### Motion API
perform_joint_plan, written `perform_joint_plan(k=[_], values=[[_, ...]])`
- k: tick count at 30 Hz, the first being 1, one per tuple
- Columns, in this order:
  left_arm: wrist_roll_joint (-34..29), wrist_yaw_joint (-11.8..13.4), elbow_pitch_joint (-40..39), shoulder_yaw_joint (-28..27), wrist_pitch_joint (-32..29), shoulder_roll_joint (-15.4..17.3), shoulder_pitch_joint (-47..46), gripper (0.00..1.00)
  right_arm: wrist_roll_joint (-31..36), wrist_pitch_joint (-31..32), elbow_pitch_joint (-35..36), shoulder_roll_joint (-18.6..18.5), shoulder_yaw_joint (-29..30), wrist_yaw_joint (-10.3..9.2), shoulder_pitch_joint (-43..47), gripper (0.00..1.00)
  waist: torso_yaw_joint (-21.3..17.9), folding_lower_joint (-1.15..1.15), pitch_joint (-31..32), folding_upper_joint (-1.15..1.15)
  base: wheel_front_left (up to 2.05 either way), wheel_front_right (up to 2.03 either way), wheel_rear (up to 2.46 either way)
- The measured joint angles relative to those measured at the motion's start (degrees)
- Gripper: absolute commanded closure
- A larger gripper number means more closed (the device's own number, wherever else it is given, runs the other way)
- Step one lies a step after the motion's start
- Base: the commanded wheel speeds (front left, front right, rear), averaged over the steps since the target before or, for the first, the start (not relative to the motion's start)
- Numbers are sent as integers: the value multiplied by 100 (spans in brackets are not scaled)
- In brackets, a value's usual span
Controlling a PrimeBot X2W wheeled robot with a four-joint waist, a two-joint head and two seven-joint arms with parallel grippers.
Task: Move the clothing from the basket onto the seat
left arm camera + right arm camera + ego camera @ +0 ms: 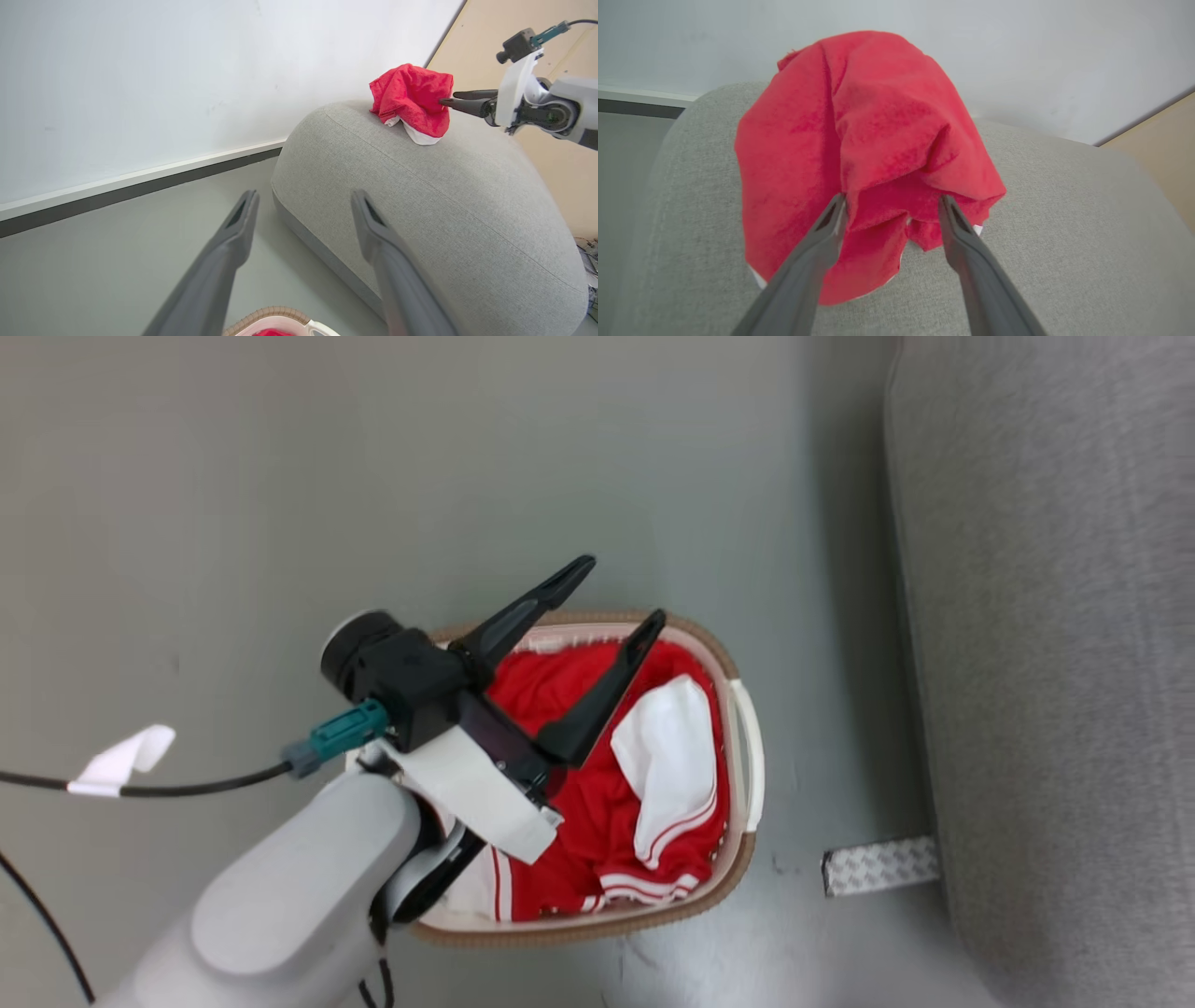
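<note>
Red clothing (597, 803) with white panels and striped hems lies heaped in the oval cream basket (738, 859). My left gripper (623, 590) hovers open above the basket's far end, its fingers empty; the left wrist view shows the same open fingers (304, 193) above the basket rim (271, 312). Another red piece of clothing (411, 93) sits bunched on top of the grey seat (420, 186). My right gripper (444, 100) is at its side. In the right wrist view the right gripper (893, 198) is open, its tips touching the folds of the red clothing (859, 140) on the seat (1064, 233).
The seat (1055, 616) runs along the right of the basket, with a metal foot plate (878, 866) at its base. A black cable with a white tape tag (121, 761) trails left of my left arm. A white wall and dark baseboard (140, 182) stand behind the grey floor.
</note>
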State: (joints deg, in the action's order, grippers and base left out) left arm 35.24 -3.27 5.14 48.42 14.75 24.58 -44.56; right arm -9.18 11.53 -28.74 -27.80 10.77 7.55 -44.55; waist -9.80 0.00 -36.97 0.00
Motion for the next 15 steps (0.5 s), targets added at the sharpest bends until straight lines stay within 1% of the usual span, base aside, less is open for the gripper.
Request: perform_joint_plan(k=[6, 11, 15], values=[[137, 85, 136, -270, 30, -68, 424, 0, -214, -127, 333, -114, -118, 0, 493, 0, -19, 0, 719, 0, 0, 0, 0], [159, 165, 122, -722, 32, -136, 808, 0, -391, -238, 702, -223, -196, 0, 766, 0, 11, -2, 1404, 0, 0, 0, 0], [167, 241, 112, -1088, 33, -237, 1263, 0, -561, -348, 1010, -223, -457, 0, 1015, 0, 61, -2, 1971, 0, 0, 0, 0]])
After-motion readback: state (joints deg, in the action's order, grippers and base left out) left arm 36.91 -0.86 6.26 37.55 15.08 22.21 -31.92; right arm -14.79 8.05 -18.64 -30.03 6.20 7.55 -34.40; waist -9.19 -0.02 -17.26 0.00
